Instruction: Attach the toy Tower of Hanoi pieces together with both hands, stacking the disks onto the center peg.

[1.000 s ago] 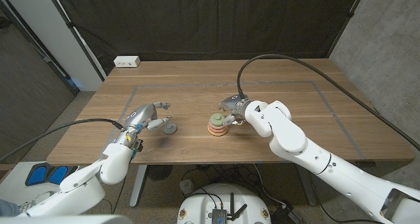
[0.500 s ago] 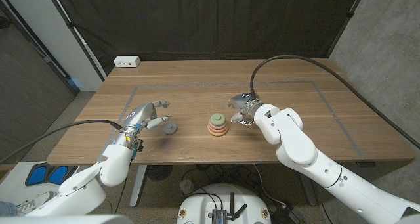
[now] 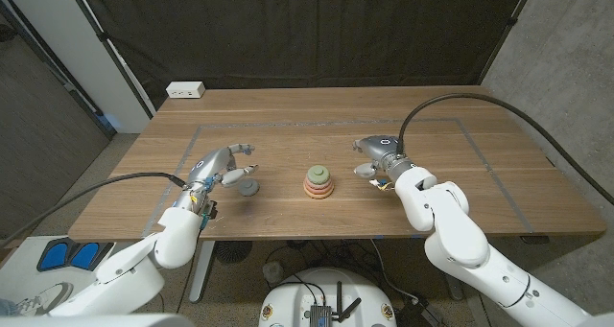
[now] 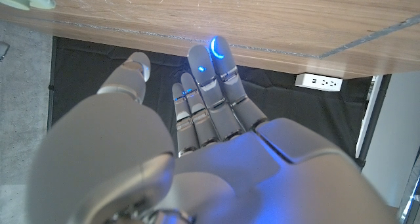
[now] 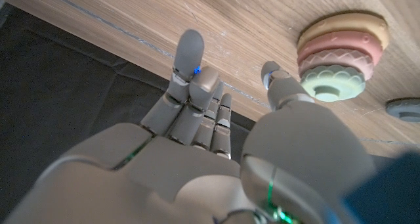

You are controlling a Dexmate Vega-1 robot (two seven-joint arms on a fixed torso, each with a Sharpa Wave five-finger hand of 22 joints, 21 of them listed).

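Left robot hand [image 3: 223,167] is empty, fingers spread, hovering over the surface [image 3: 288,212] just beside the grey disk [image 3: 249,187]; not touching it as far as the head view shows. Your right robot hand [image 3: 379,157] is also empty, fingers loosely apart, off to the right of the stack [image 3: 319,181], apart from it.

Stack sits mid-surface: orange disk at the bottom, pink above it, green disk [image 5: 331,81] on top, with the green one's own knob showing on top in the right wrist view. Grey disk lies flat to the stack's left, well short of it. It looks like the last piece to go on.

For the step in hand, as I read it:
- Bring the left fingertips down onto opposite sides of the grey disk's rim and pinch at the edge; it's low and flat, so a top-down grab will likely just push it around.
- Lift clear before moving sideways, so you don't drag it into the stack.
- Use the right robot hand to steady the stack's base from the right side while seating; the stack looks light and could slide.
- Keep the disk level and centre it over the green one's knob before lowering.

Far edge: white power strip [image 3: 186,90], irrelevant.
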